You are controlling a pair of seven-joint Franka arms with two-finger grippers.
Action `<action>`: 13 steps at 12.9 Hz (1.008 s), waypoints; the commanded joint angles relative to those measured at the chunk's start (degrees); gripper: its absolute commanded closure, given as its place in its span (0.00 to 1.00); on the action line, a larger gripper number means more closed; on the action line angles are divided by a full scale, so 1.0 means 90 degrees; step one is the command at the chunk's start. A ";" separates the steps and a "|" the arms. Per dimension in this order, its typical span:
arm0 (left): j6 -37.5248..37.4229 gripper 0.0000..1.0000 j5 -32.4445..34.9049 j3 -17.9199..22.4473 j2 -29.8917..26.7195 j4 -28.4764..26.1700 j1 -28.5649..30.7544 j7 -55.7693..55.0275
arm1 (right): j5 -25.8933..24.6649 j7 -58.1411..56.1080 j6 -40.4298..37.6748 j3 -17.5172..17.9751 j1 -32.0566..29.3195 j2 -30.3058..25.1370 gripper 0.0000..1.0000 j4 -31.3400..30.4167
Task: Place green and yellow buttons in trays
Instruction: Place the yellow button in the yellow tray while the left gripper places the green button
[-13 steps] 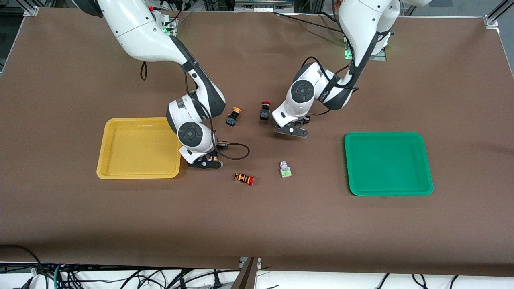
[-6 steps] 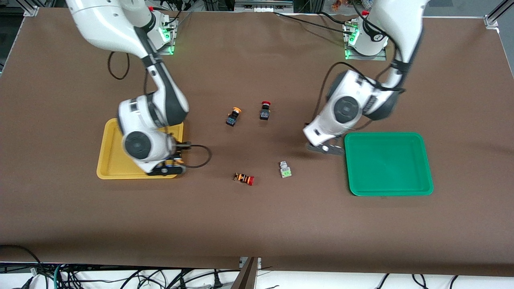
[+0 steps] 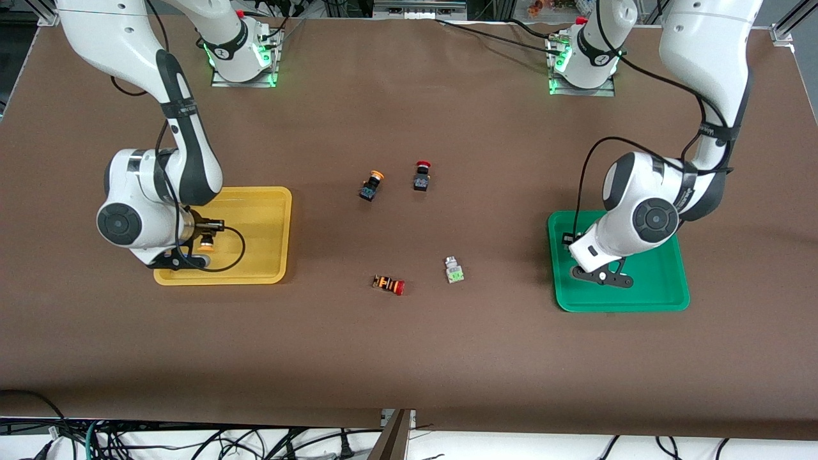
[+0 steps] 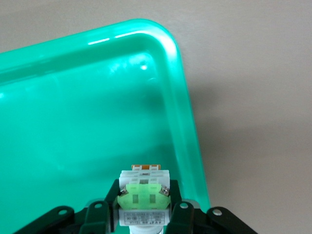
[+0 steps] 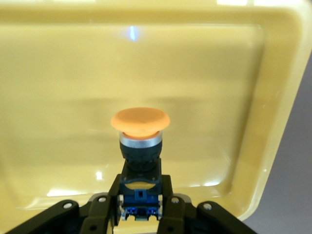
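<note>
My left gripper point(image 3: 601, 278) is shut on a grey-white button with a light green face point(image 4: 143, 197) and holds it low over the green tray point(image 3: 645, 294), near the tray's corner point(image 4: 170, 53). My right gripper point(image 3: 185, 257) is shut on a black-bodied button with a yellow-orange cap point(image 5: 140, 131) and holds it over the yellow tray point(image 3: 255, 217), whose floor fills the right wrist view point(image 5: 73, 73). A second yellow-capped button point(image 3: 371, 185) and a second green-faced button point(image 3: 454, 271) lie on the brown table between the trays.
A black-bodied switch with a red cap point(image 3: 422, 176) stands beside the loose yellow-capped button. An orange-striped switch with a red cap point(image 3: 388, 284) lies beside the loose green-faced button. A black cable point(image 3: 233, 252) loops over the yellow tray.
Both arms have swung outward from the table's middle, each carrying its button. The right gripper went over the yellow tray and the left gripper over the green tray.
</note>
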 commanded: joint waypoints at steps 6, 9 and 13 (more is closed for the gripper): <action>0.0232 0.00 0.0164 -0.0115 0.0206 0.0588 0.0097 0.0001 | 0.0072 -0.0452 0.0558 -0.0180 -0.0064 -0.0150 0.00 -0.0546; -0.0615 0.00 0.0066 -0.0367 0.0048 0.1455 -0.0059 -0.0289 | 0.0131 -0.0335 -0.0992 0.0005 0.0325 -0.0190 0.00 0.0469; -0.0784 0.00 -0.0002 -0.0437 0.0583 0.2413 -0.0976 -0.2942 | 0.0529 0.1475 -0.0890 0.0531 0.1155 -0.0161 0.00 0.0638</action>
